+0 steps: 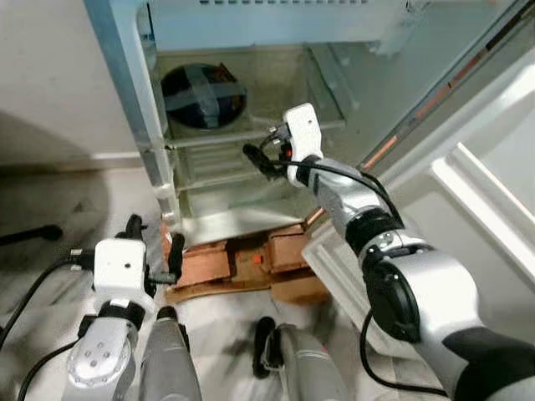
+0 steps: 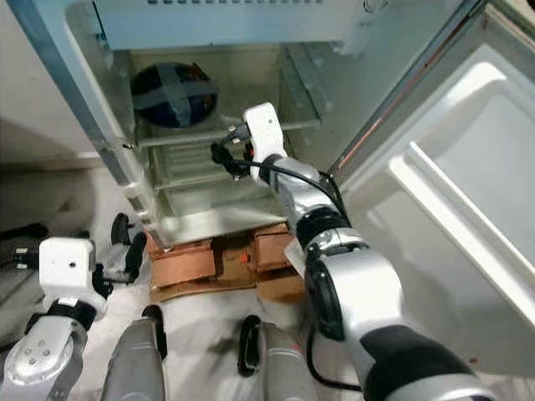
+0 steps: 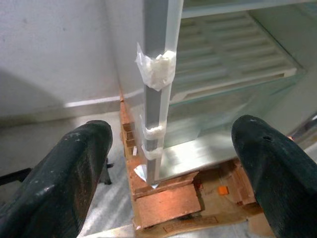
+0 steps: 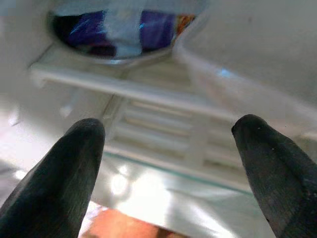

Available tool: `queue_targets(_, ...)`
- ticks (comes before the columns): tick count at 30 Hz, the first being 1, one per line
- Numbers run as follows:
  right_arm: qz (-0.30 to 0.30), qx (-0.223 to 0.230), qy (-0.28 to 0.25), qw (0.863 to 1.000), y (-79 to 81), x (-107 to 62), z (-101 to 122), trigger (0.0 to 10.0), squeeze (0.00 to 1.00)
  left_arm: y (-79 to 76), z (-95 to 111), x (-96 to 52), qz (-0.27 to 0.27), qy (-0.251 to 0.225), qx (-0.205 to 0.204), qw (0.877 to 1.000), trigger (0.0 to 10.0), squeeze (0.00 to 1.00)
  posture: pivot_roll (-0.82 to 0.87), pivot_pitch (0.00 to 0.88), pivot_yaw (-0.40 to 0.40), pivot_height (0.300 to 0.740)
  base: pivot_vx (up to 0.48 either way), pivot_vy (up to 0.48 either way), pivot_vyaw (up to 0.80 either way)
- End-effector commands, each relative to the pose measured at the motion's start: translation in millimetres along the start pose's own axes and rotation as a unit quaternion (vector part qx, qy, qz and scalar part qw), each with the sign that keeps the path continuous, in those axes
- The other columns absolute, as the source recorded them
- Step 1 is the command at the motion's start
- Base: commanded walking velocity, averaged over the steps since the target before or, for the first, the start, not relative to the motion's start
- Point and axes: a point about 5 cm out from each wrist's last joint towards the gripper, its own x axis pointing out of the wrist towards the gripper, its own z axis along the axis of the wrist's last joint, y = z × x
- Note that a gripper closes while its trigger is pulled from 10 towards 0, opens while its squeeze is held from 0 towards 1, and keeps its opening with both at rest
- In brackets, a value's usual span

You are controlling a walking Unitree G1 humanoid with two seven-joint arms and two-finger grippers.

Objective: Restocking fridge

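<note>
The fridge [image 1: 150, 142] stands open in front of me, its door [image 1: 468, 167] swung out to the right. A dark blue round package [image 1: 203, 94] crossed with grey tape lies on the upper glass shelf [image 1: 251, 134]; in the right wrist view the package [image 4: 119, 29] shows beyond the shelf edge. My right gripper [image 1: 261, 159] reaches just inside the fridge, right below the shelf's front edge, open and holding nothing. My left gripper [image 1: 155, 244] is low at the fridge's left front corner, open and empty, with the taped corner post [image 3: 156, 89] between its fingers [image 3: 69, 173] in the left wrist view.
The fridge rests on brown cardboard and bricks [image 1: 242, 263] on the floor. A slatted lower shelf [image 1: 217, 163] and clear drawer [image 1: 226, 200] sit under the glass shelf. A white wall [image 1: 50, 75] is at left. My legs [image 1: 167, 359] show at the bottom.
</note>
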Motion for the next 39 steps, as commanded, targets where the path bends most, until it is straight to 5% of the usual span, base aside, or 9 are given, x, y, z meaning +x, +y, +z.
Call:
queue_targets(1, 0.025, 0.015, -0.007, 1.000, -4.3, -6.4, -6.0, 10.0, 0.00, -1.8, -4.7, 3.7, -0.001, 0.004, -0.004, 1.000, 10.0, 0.00, 0.21, 0.243, -0.191, 0.740, 0.000, 0.000, 0.00)
queue_targets(6, 0.068, 0.030, -0.077, 0.994, -9.1, -18.3, 1.8, 10.0, 0.00, -6.0, 3.0, 19.7, -0.012, -0.024, -0.007, 1.000, 10.0, 0.00, 0.19, 0.187, -0.173, 0.740, 0.000, 0.000, 0.00)
queue_targets(11, 0.066, -0.009, -0.132, 0.989, -6.8, -36.5, -2.4, 10.0, 0.00, -9.8, 9.3, 35.2, -0.020, -0.049, -0.008, 0.999, 10.0, 0.00, 0.15, 0.121, -0.137, 0.740, 0.000, 0.000, 0.00)
queue_targets(16, 0.056, 0.002, -0.142, 0.988, -4.9, -46.5, -9.2, 10.0, 0.00, -11.0, 10.8, 44.0, -0.024, -0.061, -0.010, 0.998, 10.0, 0.00, 0.13, 0.091, -0.114, 0.740, 0.000, 0.000, 0.00)
queue_targets(19, -0.026, 0.014, -0.137, 0.990, -2.1, -68.4, -35.3, 10.0, 0.00, -17.7, 1.4, 50.8, -0.027, -0.052, -0.009, 0.998, 10.0, 0.00, 0.11, 0.024, -0.065, 0.740, 0.000, 0.000, 0.00)
queue_targets(24, -0.079, 0.006, -0.131, 0.988, 2.7, -87.5, -50.3, 10.0, 0.00, -17.5, -5.6, 58.4, -0.037, -0.056, 0.011, 0.998, 10.0, 0.00, 0.10, 0.000, -0.061, 0.740, 0.000, 0.000, 0.00)
queue_targets(31, -0.208, 0.013, -0.124, 0.970, 3.7, -133.3, -73.4, 10.0, 0.00, -4.9, -9.6, 56.7, -0.013, -0.064, 0.021, 0.998, 10.0, 0.00, 0.09, 0.000, -0.069, 0.740, 0.000, 0.000, 0.00)
queue_targets(39, -0.291, 0.032, -0.116, 0.949, -6.1, -153.9, -80.9, 10.0, 0.00, -6.0, -2.5, 72.9, -0.023, -0.083, 0.046, 0.995, 10.0, 0.00, 0.06, 0.000, -0.012, 0.740, 0.000, 0.000, 0.00)
